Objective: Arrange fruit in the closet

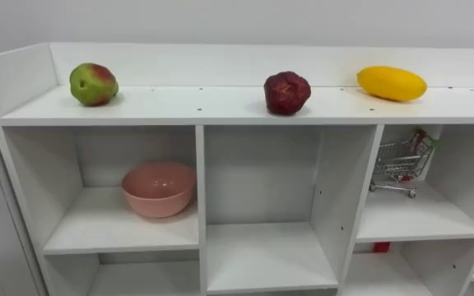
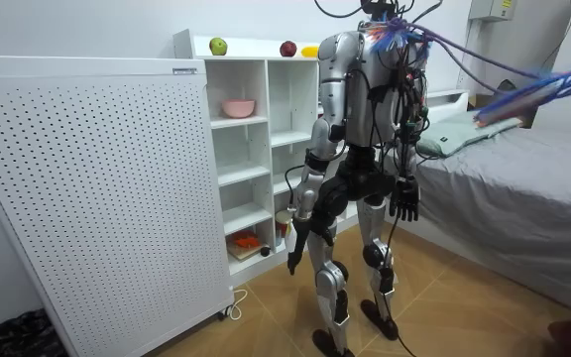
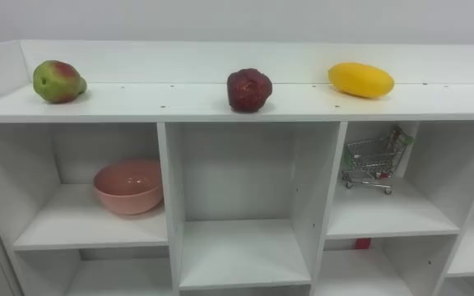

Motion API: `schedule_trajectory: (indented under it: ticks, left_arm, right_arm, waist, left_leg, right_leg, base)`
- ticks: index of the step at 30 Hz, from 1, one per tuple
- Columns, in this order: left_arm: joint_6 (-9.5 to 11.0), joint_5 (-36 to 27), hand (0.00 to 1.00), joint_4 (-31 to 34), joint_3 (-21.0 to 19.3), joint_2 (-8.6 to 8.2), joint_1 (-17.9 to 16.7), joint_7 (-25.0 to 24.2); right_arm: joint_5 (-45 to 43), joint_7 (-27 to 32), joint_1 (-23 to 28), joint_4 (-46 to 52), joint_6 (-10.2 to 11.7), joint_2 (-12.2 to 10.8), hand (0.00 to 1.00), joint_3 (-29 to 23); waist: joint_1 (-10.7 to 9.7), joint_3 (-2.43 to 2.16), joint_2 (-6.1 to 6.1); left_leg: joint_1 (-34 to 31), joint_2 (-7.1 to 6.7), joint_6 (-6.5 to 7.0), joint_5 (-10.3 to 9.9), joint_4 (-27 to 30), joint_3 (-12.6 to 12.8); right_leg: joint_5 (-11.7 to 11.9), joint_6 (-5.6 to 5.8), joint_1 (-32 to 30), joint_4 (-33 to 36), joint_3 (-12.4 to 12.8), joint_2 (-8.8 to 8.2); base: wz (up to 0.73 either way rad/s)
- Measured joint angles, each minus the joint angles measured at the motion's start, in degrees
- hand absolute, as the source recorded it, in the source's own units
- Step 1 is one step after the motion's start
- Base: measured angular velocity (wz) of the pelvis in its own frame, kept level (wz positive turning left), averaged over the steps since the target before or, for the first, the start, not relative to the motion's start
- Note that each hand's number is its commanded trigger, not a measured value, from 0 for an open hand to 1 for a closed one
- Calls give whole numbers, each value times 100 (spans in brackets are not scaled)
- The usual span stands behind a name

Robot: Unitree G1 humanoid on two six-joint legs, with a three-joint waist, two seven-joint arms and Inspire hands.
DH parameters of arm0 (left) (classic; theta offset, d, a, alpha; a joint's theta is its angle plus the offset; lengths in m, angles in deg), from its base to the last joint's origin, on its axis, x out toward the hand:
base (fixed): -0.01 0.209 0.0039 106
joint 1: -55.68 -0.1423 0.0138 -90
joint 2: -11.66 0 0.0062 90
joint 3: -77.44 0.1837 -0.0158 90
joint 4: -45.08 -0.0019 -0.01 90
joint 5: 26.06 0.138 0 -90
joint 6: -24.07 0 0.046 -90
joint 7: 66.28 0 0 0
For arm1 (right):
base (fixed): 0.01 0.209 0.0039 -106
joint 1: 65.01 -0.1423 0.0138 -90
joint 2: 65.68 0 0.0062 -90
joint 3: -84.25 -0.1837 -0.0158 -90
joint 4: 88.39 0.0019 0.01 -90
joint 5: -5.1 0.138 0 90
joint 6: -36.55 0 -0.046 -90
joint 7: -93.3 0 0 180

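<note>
Three fruits lie on the top board (image 1: 204, 105) of a white closet of open compartments. A green and red apple (image 1: 94, 84) sits at the left, a dark red fruit (image 1: 286, 92) near the middle, and a yellow mango (image 1: 391, 83) at the right. I stand upright facing the closet, a short step from it. My left hand (image 2: 298, 233) and right hand (image 2: 404, 201) hang at my sides below hip height, fingers relaxed and holding nothing.
A pink bowl (image 1: 158, 188) sits in the upper left compartment and a small wire shopping cart (image 1: 401, 163) in the upper right one. A white perforated panel (image 2: 87, 188) stands beside the closet. A bed (image 2: 523, 188) is to my right.
</note>
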Motion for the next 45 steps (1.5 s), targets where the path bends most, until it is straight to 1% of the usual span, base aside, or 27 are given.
schedule_trajectory:
  ticks: [7, 11, 13, 15, 19, 20, 21, 23, 24, 26, 27, 28, 29, 30, 32, 33, 34, 35, 36, 38, 39, 41, 42, 43, 44, 45]
  left_arm:
    - [-1, 3, 0, 0, -2, -1, -1, -32]
    - [-2, 6, 0, -7, -12, -3, -3, -22]
    - [-3, 3, 0, -9, -17, -3, -4, -13]
    - [-2, 4, 0, -8, -17, -3, -7, 3]
    - [-1, 4, 0, -2, -24, -1, -2, 29]
    - [0, 8, 0, 7, -25, -1, 1, 35]
    - [7, 8, 0, 13, -27, -1, -3, 38]
    - [58, 8, 0, 16, -36, 3, -7, 116]
    - [90, 9, 0, 16, -76, 6, -9, 132]
    - [196, -23, 0, 31, -340, 17, -28, 220]
    - [212, -30, 0, 31, -382, 27, -32, 263]
    - [232, -42, 0, 60, -435, 60, -30, 316]
    - [257, -64, 0, 143, -475, 73, -31, 397]
    - [290, -63, 0, 149, -472, 76, -31, 442]
    - [368, -44, 0, 193, -474, 73, -50, 584]
    - [373, -9, 0, 249, -470, 71, -77, 614]
    - [423, 1, 0, 335, -467, 68, -137, 668]
    - [488, 3, 0, 348, -465, 58, -157, 726]
    - [496, 3, 0, 357, -465, 51, -158, 747]
    - [532, -2, 0, 360, -457, 58, -157, 779]
    - [538, -2, 0, 361, -453, 56, -165, 785]
    - [567, -16, 0, 393, -436, 52, -211, 790]
    - [574, -11, 0, 392, -413, 57, -208, 797]
    - [586, -11, 0, 371, -390, 58, -237, 799]
    - [593, -4, 0, 370, -367, 59, -247, 799]
    - [598, -2, 0, 371, -351, 59, -250, 800]
  right_arm:
    - [-3, -61, -5, -8, -5, 0, 0, -2]
    - [25, -28, -15, -9, -77, -5, 0, -12]
    - [97, 65, -13, 0, -78, -6, 0, -25]
    - [348, 223, -11, 23, -70, -6, 0, -43]
    - [1329, 715, -91, 89, 9, -3, 0, -550]
    - [1687, 864, -99, 196, 31, -3, 0, -751]
    - [1868, 942, -97, 281, 58, -2, 0, -842]
    - [2441, 1238, -121, 691, 203, 0, 0, -1160]
    - [2548, 1319, -125, 853, 227, 4, 0, -1237]
    - [2776, 1688, -170, 1689, 322, 6, 0, -1644]
    - [2787, 1795, -195, 1916, 369, 9, 0, -1717]
    - [2828, 2015, -281, 2255, 512, 18, 0, -1841]
    - [2885, 2270, -355, 2663, 584, 40, 0, -1880]
    - [2885, 2389, -377, 2919, 614, 46, 0, -1879]
    - [2933, 2740, -434, 3907, 815, 45, 0, -1874]
    - [2924, 2821, -443, 4141, 859, 45, 0, -1861]
    - [2850, 2950, -499, 4505, 995, 44, 0, -1840]
    - [2708, 3088, -558, 4864, 1081, 44, 0, -1829]
    - [2680, 3153, -559, 5084, 1099, 44, 0, -1825]
    - [2553, 3352, -568, 5799, 1312, 50, 0, -1794]
    - [2475, 3409, -571, 5968, 1328, 50, 0, -1779]
    - [2224, 3624, -578, 6597, 1428, 54, 0, -1634]
    - [2074, 3679, -586, 6725, 1436, 61, 0, -1587]
    - [1722, 3733, -600, 6966, 1452, 63, 0, -1558]
    - [1458, 3739, -660, 7125, 1509, 70, 0, -1554]
    - [1352, 3746, -699, 7215, 1514, 72, 0, -1554]
  waist:
    - [0, 0, 1]
    - [12, 0, -4]
    - [6, 0, -3]
    - [13, 1, -1]
    - [-3, 3, 8]
    - [-7, 4, 11]
    - [-10, 5, 12]
    - [-36, 7, 15]
    - [-52, 7, 14]
    - [-125, 6, -4]
    - [-150, 11, 0]
    - [-173, -5, -32]
    - [-170, -20, -55]
    - [-161, -21, -58]
    - [-136, -28, -68]
    - [-125, -30, -75]
    - [-114, -30, -86]
    - [-80, -30, -93]
    - [-59, -31, -93]
    - [24, -38, -97]
    - [41, -40, -96]
    - [75, -50, -93]
    - [88, -67, -63]
    - [105, -61, -76]
    - [119, -69, -71]
    - [128, -71, -71]
  left_leg:
    - [-1, 0, 0, 0, -2, -1]
    - [9, 0, 0, 0, -4, -11]
    - [19, 0, 0, 0, -5, -7]
    - [33, 0, 0, 0, -26, -4]
    - [41, 0, 0, 0, -61, 7]
    - [41, 0, 0, 0, -62, 8]
    - [40, 0, 0, 0, -68, 8]
    - [41, 0, 0, 0, -70, 28]
    - [42, 0, 0, 0, -71, 35]
    - [30, 1, 0, 0, -77, 51]
    - [26, 1, 0, 0, -70, 51]
    - [23, 1, 0, 0, -49, 51]
    - [1, 1, 0, 0, -47, 60]
    - [-15, 0, 1, 0, -45, 72]
    - [-31, -6, 3, 3, -52, 82]
    - [-22, -7, 3, 3, -59, 86]
    - [-14, -6, 3, 3, -58, 90]
    - [-17, -6, 3, 3, -52, 100]
    - [-17, -6, 3, 4, -51, 102]
    - [-18, -6, 2, 5, -47, 102]
    - [-18, -6, 2, 5, -48, 104]
    - [-73, -5, 2, 14, -48, 110]
    - [-81, -5, 2, 20, -47, 111]
    - [-82, -5, 4, 32, -49, 110]
    - [-83, -5, 3, 41, -50, 109]
    - [-81, -5, 3, 43, -51, 109]
  right_leg:
    - [0, 0, 0, 2, 2, 1]
    - [0, 0, -1, 3, 5, 2]
    - [0, 0, 10, 0, 1, 2]
    - [0, 0, 18, -1, 16, 4]
    - [0, 0, 15, -8, 33, 10]
    - [0, 0, 13, -9, 35, 10]
    - [0, 0, 12, -9, 39, 10]
    - [1, 0, -4, -4, 65, 10]
    - [1, 0, -7, -3, 72, 10]
    - [1, 0, -29, -2, 80, 10]
    - [1, 0, -34, -2, 79, 10]
    - [1, 0, -40, -1, 77, 10]
    - [1, 0, -76, 8, 83, 10]
    - [1, 0, -109, 23, 95, 10]
    - [2, 1, -120, 8, 110, 10]
    - [1, 2, -117, 5, 114, 10]
    - [1, 1, -113, -2, 119, 10]
    - [1, 1, -125, 1, 131, 11]
    - [2, 2, -132, 0, 134, 11]
    - [3, 3, -149, 4, 132, 12]
    - [3, 3, -153, 8, 134, 11]
    - [5, 2, -195, 24, 142, 11]
    - [9, 0, -213, 29, 143, 11]
    - [22, 0, -229, 26, 138, 11]
    - [29, -1, -232, 22, 135, 11]
    - [30, -1, -232, 24, 134, 11]
  base:
    - [0]
    - [0]
    - [0]
    - [0]
    - [-2]
    - [0]
    - [-4]
    - [-5]
    - [-4]
    - [-2]
    - [0]
    - [0]
    - [0]
    - [-5]
    - [-2]
    - [0]
    - [-4]
    - [-4]
    - [0]
    - [0]
    - [0]
    - [0]
    - [0]
    - [0]
    - [0]
    - [0]
